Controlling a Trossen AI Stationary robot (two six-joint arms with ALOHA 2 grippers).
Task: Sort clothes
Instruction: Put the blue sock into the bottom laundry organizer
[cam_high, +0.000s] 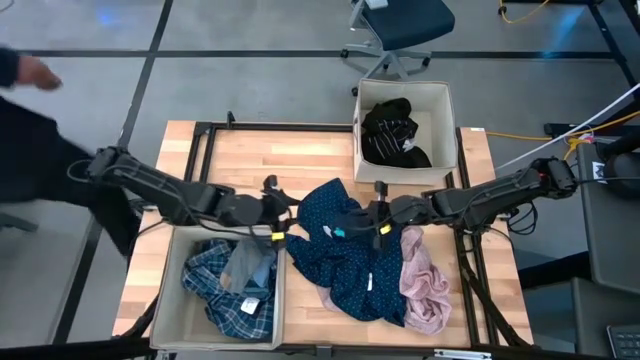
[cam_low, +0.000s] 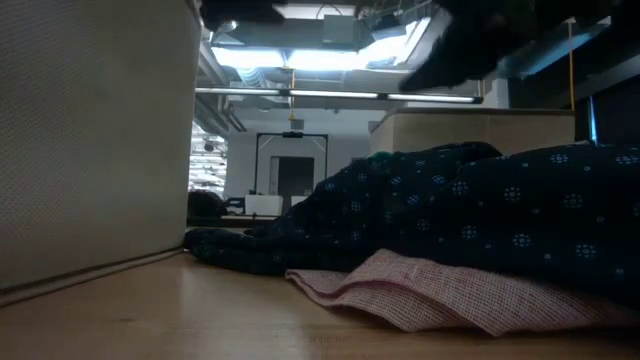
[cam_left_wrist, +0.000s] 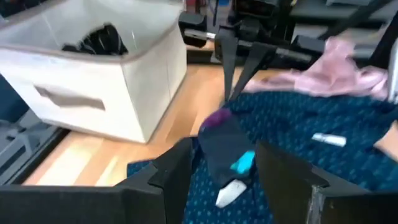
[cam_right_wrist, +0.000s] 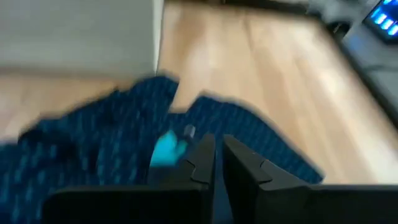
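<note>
Navy dotted garment (cam_high: 355, 265) spread mid-tabletop (cam_high: 300, 160); left claw (cam_high: 283, 224) held apart at its nine-o'clock edge, right claw (cam_high: 378, 222) closed, empty. Single layer best pinched.

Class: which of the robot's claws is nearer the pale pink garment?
Right. The right claw hovers beside the pale pink garment; the left claw is across the navy dotted garment.

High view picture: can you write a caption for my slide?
Two pincers, left and right, over a navy dotted garment between two fabric boxes.
</note>
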